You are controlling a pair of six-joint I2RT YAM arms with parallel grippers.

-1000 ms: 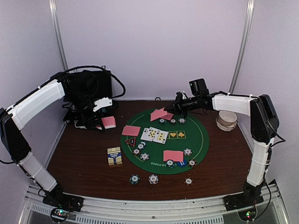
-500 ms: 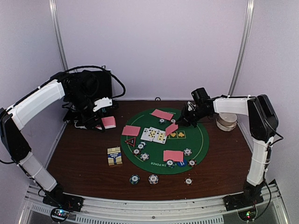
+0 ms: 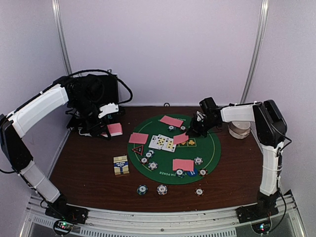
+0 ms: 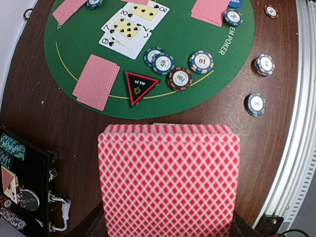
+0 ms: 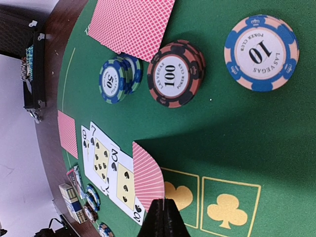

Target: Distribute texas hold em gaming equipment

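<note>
At the bench's 9 o'clock side, the left hand [image 3: 109, 129] clamps the pink-backed deck [image 4: 168, 182] near the black case [image 4: 29, 168], well apart from the green mat [image 3: 207, 148]. The right hand [image 5: 163, 217] is the nearer arm, pinched narrow on a single card [image 5: 147, 173] at mat centre. That card slants toward 8 o'clock from its fingers, over the edge of the face-up cards [image 3: 163, 142], and the heart-marked slot [image 5: 180, 195] it likely belongs on lies just beside them at 3 o'clock.
</note>
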